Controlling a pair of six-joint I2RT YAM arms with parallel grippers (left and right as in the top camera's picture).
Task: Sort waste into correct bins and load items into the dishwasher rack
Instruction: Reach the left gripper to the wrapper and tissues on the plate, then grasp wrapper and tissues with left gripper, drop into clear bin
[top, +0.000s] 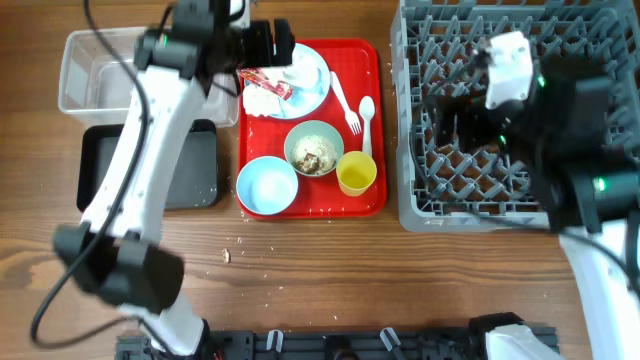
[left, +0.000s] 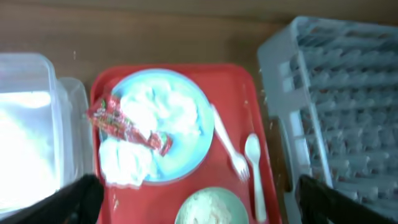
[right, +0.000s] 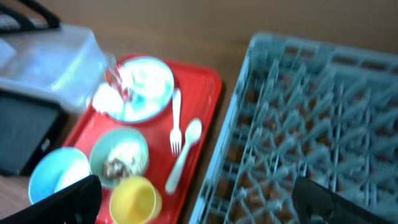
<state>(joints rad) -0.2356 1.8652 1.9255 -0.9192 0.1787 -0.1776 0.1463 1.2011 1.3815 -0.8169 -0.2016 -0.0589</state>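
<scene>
The red tray (top: 375, 120) holds a pale blue plate (top: 318, 88) with a crumpled white napkin (top: 262, 101) and a red-and-white wrapper (top: 264, 82) on it. It also holds a white fork (top: 345, 103), a white spoon (top: 367, 118), a green bowl of rice scraps (top: 314, 148), a blue bowl (top: 266, 185) and a yellow cup (top: 356, 173). My left gripper (left: 198, 199) is open and empty above the plate (left: 186, 93). My right gripper (right: 193, 196) is open and empty above the grey dishwasher rack (top: 425, 190), near its left edge.
A clear plastic tub (top: 80, 75) stands at the far left, with a shallow black tray (top: 195, 165) in front of it. A few crumbs (top: 226, 255) lie on the wooden table in front of the red tray.
</scene>
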